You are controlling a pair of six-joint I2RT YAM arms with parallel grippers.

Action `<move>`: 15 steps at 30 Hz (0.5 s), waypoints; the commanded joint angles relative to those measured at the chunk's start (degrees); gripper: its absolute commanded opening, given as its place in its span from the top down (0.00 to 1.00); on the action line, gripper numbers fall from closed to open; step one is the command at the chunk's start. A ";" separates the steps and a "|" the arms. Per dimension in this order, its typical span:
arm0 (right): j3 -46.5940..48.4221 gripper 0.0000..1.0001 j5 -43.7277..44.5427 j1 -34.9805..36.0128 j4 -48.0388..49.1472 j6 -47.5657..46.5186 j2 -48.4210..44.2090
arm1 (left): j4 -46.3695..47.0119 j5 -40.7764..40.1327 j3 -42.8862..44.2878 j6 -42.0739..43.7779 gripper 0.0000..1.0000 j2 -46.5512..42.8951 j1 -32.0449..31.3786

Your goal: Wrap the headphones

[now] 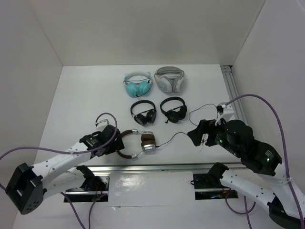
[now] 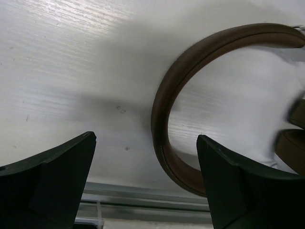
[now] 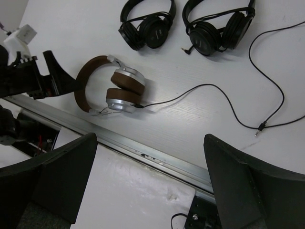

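Observation:
The headphones [image 1: 143, 143] lie flat near the table's front edge, with a dark brown headband [image 2: 164, 114] and silver-and-brown ear cups [image 3: 123, 90]. Their thin black cable [image 3: 228, 102] trails loose to the right and ends in a plug [image 3: 257, 134]. My left gripper [image 1: 113, 137] is open at the left end of the headband. In the left wrist view [image 2: 147, 162] the band curves between the fingers, closer to the right one, and nothing is gripped. My right gripper [image 1: 198, 136] is open and empty, raised to the right of the ear cups over the cable; the right wrist view [image 3: 150, 162] shows its jaws wide.
Two small black headphones [image 1: 143, 112] [image 1: 173, 109] lie behind the brown pair. Teal headphones [image 1: 138, 85] and white-grey headphones [image 1: 169, 78] lie further back. A metal rail [image 1: 157, 167] runs along the front edge and another rail [image 1: 234, 90] along the right side.

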 commanded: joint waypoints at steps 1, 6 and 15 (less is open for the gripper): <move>-1.24 0.00 -2.26 -0.39 4.50 -0.63 -0.17 | 3.97 -1.90 -0.27 -0.33 0.00 4.72 -0.19; -1.25 0.00 -2.87 -0.39 4.50 -0.63 -0.17 | 6.18 -1.37 -0.27 -1.74 0.00 10.97 -0.19; -0.72 0.00 -3.93 -0.39 5.03 -0.63 -2.54 | 8.81 0.47 -0.45 -3.49 0.44 15.89 -0.19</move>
